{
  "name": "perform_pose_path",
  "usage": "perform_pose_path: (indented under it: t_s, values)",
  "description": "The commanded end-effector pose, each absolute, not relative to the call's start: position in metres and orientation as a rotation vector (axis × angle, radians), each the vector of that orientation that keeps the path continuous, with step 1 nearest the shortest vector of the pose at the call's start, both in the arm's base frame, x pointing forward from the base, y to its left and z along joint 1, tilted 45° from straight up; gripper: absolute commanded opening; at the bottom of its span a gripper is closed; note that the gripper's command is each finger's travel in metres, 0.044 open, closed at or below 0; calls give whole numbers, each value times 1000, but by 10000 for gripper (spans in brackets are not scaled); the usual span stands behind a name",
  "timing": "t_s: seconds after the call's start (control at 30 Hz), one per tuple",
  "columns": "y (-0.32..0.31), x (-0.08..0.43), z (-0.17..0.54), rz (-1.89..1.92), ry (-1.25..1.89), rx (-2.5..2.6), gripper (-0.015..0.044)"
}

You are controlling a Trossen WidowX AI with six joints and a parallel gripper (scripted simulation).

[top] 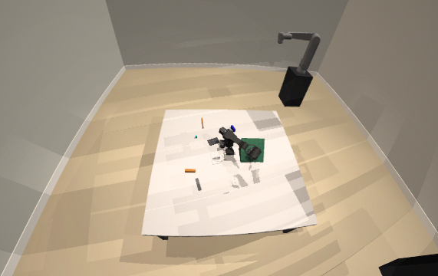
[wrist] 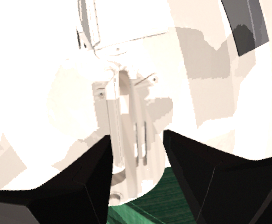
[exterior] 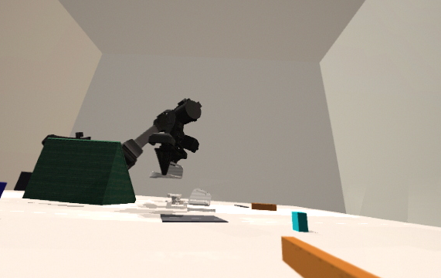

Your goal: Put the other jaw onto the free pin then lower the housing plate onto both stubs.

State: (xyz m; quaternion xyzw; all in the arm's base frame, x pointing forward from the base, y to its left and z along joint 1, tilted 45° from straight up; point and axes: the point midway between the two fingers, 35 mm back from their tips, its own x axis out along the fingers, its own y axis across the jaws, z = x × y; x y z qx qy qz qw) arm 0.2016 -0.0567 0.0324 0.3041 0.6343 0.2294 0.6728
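White, the jaw piece (exterior: 175, 171) (wrist: 137, 150) sits gripped between the fingertips of the hand (exterior: 164, 174) (wrist: 137, 137), above the table (top: 203, 215) (exterior: 89, 239).

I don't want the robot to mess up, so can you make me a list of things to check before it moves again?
1. Gripper has hold of something: ok, it is shut on a white part.
2. White part is lifted off the table: ok, there is a gap under it.
3. White part is on its pin: not ok, it hangs in the air.
4. Gear teeth mesh: not ok, the held part isn't down yet.
5. Green block is out of the way: cannot tell, it stands close to the arm.
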Motion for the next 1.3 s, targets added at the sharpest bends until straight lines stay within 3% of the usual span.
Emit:
perform_pose_path:
  t_s: [0.0, 1.27]
  values:
    - [-60, 198, 27, 602, 1389, 591, 134]
    - [-65, 194, 20, 748, 1299, 416, 134]
